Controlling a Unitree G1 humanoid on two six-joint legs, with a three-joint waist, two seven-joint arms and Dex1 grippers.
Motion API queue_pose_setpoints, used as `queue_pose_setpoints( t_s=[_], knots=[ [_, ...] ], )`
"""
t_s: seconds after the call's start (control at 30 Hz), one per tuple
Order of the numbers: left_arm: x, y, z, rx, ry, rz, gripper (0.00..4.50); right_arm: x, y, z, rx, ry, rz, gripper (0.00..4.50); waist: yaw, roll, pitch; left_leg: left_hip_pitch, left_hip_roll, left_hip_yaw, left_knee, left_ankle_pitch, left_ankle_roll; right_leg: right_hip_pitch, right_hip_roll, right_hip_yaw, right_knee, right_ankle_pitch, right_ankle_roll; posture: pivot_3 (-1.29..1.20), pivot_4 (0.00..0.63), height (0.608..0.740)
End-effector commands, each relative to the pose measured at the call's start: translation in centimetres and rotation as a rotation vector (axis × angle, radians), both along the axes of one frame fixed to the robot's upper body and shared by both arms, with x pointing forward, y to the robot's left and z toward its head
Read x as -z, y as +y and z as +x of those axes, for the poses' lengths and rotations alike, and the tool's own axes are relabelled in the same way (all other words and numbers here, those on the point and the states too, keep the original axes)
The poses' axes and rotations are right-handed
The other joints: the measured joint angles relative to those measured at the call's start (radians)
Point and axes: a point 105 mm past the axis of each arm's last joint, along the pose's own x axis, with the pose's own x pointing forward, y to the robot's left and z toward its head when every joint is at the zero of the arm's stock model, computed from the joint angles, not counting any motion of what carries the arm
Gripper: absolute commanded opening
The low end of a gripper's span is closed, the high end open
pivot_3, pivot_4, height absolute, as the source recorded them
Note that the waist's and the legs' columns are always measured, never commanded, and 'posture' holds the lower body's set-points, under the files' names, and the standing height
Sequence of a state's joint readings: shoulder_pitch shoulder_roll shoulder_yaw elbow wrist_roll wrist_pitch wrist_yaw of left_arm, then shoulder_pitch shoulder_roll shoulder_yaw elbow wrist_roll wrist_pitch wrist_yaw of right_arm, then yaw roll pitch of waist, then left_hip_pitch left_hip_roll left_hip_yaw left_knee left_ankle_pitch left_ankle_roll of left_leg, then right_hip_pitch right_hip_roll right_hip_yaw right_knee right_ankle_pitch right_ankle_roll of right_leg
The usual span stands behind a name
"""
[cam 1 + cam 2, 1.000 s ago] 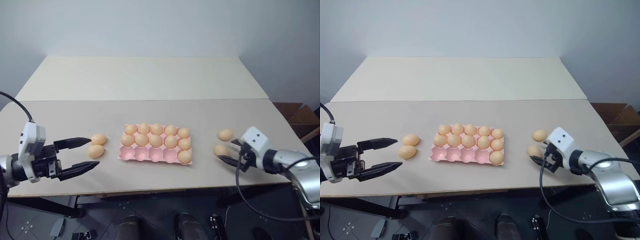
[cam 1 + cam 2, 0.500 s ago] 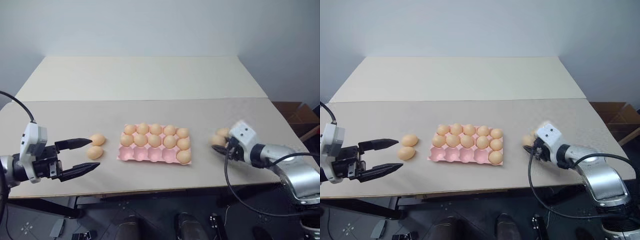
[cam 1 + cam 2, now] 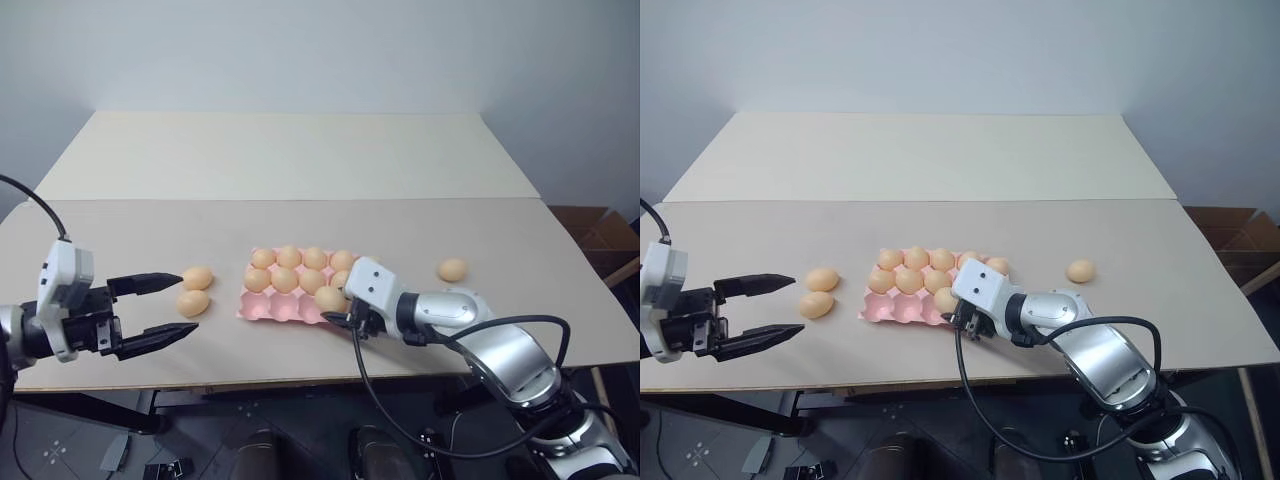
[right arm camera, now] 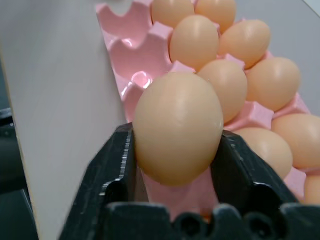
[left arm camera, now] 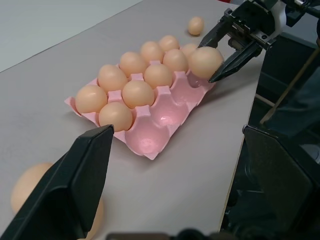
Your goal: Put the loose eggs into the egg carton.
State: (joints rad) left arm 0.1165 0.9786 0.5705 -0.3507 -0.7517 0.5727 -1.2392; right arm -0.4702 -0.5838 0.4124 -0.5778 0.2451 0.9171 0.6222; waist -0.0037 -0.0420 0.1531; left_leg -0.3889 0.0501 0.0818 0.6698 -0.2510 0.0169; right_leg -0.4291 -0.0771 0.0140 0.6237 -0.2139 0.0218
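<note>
- The carton (image 3: 300, 290) lies flat near the middle of the bench (image 3: 300, 160), close to its front edge; it is pink, with three rows of cups.
- Its back and middle rows are filled with eggs (image 3: 288, 268); the front row, nearest the front edge, shows bare cups (image 5: 150, 142) toward the left end.
- The right gripper (image 3: 335, 305) is clenched on one egg (image 3: 330, 298); the wrist view shows this egg (image 4: 177, 127) pinched between the two black fingers (image 4: 112, 160), one on each side.
- The held egg hangs over the right part of the carton's front row, above the cups and not seated in one; whether it touches the carton I cannot tell.
- The right arm reaches in from the bench's right front side, slanting toward the carton.
- The left gripper (image 3: 165, 310) stands released, its fingers spread wide with nothing between them; it hovers near the front left of the bench, pointing toward the carton.
- Two loose eggs (image 3: 195, 290) lie on the bench just left of the carton, touching or nearly touching each other, just beyond the left gripper's fingertips.
- One more loose egg (image 3: 452, 270) lies alone on the bench to the right of the carton, well apart from it and toward the right edge.
</note>
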Motion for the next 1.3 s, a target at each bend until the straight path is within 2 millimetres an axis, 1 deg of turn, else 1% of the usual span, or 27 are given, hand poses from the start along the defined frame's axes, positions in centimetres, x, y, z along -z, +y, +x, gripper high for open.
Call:
queue_pose_setpoints(
  t_s=[0.03,0.1,0.13,0.27,0.33,0.4,0.5,0.57,0.67,0.73,0.77,0.83,0.97,1.07,1.13,1.23,1.3],
  knots=[
    [-0.8,-0.1,-0.1,0.017,-0.029,0.009,4.50,-1.0,-0.4,0.3,0.022,-0.050,-0.003,3.62,-0.002,0.000,0.000,0.000,0.000,0.000,0.000,0.000,0.000,0.000,0.000,0.000,0.001,0.000,0.000,0.00,0.150,0.740],
    [-0.8,-0.1,-0.1,0.017,-0.029,0.010,4.50,-1.0,-0.7,0.4,0.030,-0.055,-0.007,4.33,-0.005,0.000,0.000,0.001,0.001,0.000,0.000,0.000,0.000,0.000,0.001,0.000,0.002,-0.001,-0.001,0.00,0.150,0.740],
    [-0.8,-0.1,-0.1,0.017,-0.029,0.010,4.50,-1.1,-0.8,0.4,0.036,-0.059,-0.005,4.49,-0.007,0.000,0.000,0.001,0.001,0.000,0.000,0.000,0.000,0.000,0.001,0.000,0.002,-0.001,-0.001,0.00,0.150,0.740],
    [-0.8,-0.1,-0.1,0.018,-0.033,0.009,4.50,-2.6,-1.4,-0.1,0.035,-0.085,0.020,4.49,-0.008,0.000,0.000,0.001,0.001,0.000,0.000,0.000,0.000,-0.001,0.001,0.000,0.002,-0.001,-0.001,0.00,0.150,0.740],
    [-0.9,-0.1,-0.1,0.022,-0.033,0.010,4.50,-4.1,-2.1,-0.5,0.030,-0.104,0.057,4.49,-0.008,0.000,0.000,0.000,0.001,0.000,0.000,0.000,0.000,-0.001,0.001,0.000,0.002,-0.001,-0.001,0.00,0.150,0.740],
    [-0.8,0.0,0.0,0.026,-0.031,0.014,4.50,-5.5,-3.2,-0.9,0.029,-0.133,0.090,4.49,-0.007,0.000,0.000,0.000,0.001,0.000,0.000,0.000,0.000,-0.001,0.000,0.000,0.002,-0.001,-0.001,0.00,0.150,0.740],
    [-0.7,0.4,0.0,0.027,-0.022,0.015,4.50,-6.6,-5.9,-1.7,0.030,-0.147,0.108,4.49,0.000,0.000,0.000,0.000,0.001,-0.001,0.000,0.000,0.000,-0.001,0.000,-0.001,0.001,-0.001,0.000,0.00,0.150,0.740],
    [-0.6,0.6,-0.1,0.025,-0.015,0.016,4.50,-6.7,-7.6,-2.2,0.037,-0.140,0.101,4.49,0.005,0.000,0.000,0.000,0.000,-0.001,0.000,0.000,0.000,0.000,0.000,-0.001,0.000,-0.001,0.000,0.00,0.150,0.740],
    [-0.5,1.3,0.0,0.005,-0.009,0.011,4.50,-6.4,-11.1,-2.7,0.067,-0.135,0.112,4.49,0.006,0.000,0.000,0.000,0.000,0.000,0.000,0.000,0.000,0.000,0.000,0.000,0.000,-0.001,0.000,0.00,0.150,0.740],
    [-0.3,1.8,0.0,-0.013,-0.006,0.009,4.50,-5.7,-13.1,-2.8,0.106,-0.125,0.118,4.49,0.006,0.000,0.000,0.002,0.000,-0.001,0.000,0.000,0.000,0.002,0.000,0.000,0.000,-0.003,0.002,0.00,0.150,0.740],
    [-0.2,1.9,0.0,-0.017,-0.007,0.011,4.50,-5.2,-14.0,-2.7,0.132,-0.118,0.118,4.49,0.005,0.000,0.000,0.002,0.000,-0.001,0.000,0.000,0.000,0.002,0.000,0.000,0.001,-0.005,0.000,0.00,0.150,0.740],
    [-0.1,2.1,0.0,-0.023,-0.010,0.006,4.50,-4.6,-14.8,-2.6,0.159,-0.116,0.119,4.49,0.001,0.000,0.000,0.004,0.001,0.000,0.000,0.000,0.000,0.003,0.000,0.000,0.001,-0.007,-0.003,0.00,0.150,0.740],
    [-0.1,2.0,0.1,-0.021,-0.016,-0.001,4.50,-4.2,-15.0,-2.3,0.169,-0.110,0.134,4.49,-0.006,0.000,0.000,0.005,0.001,0.000,0.000,0.000,0.000,0.003,0.000,0.001,0.002,-0.008,-0.003,0.00,0.150,0.740],
    [-0.3,1.7,0.2,-0.012,-0.031,-0.003,4.50,-3.9,-15.1,-1.4,0.195,-0.123,0.129,4.49,-0.008,0.000,0.000,0.005,0.001,0.000,0.000,0.000,0.000,0.003,0.000,0.000,0.002,-0.008,-0.003,0.00,0.150,0.740],
    [-0.6,1.3,0.4,0.001,-0.045,-0.009,4.50,-3.7,-15.7,0.0,0.243,-0.137,0.114,4.49,-0.009,0.000,0.000,0.005,0.001,0.000,0.000,0.000,0.000,0.003,0.000,0.001,0.002,-0.008,-0.003,0.00,0.150,0.740],
    [-0.8,0.8,0.8,0.016,-0.061,-0.009,4.50,-2.7,-17.3,3.6,0.387,-0.163,0.042,4.49,-0.010,0.000,0.000,0.005,0.001,0.001,0.000,0.000,0.000,0.003,0.000,0.001,0.002,-0.008,-0.003,0.00,0.150,0.740],
    [-0.9,0.6,1.0,0.022,-0.066,-0.011,4.50,-1.5,-18.5,6.2,0.480,-0.186,-0.035,4.49,-0.010,0.000,0.000,0.005,0.000,0.001,0.000,0.000,0.000,0.003,0.000,0.002,0.002,-0.007,-0.004,0.00,0.150,0.740]
  ],
)
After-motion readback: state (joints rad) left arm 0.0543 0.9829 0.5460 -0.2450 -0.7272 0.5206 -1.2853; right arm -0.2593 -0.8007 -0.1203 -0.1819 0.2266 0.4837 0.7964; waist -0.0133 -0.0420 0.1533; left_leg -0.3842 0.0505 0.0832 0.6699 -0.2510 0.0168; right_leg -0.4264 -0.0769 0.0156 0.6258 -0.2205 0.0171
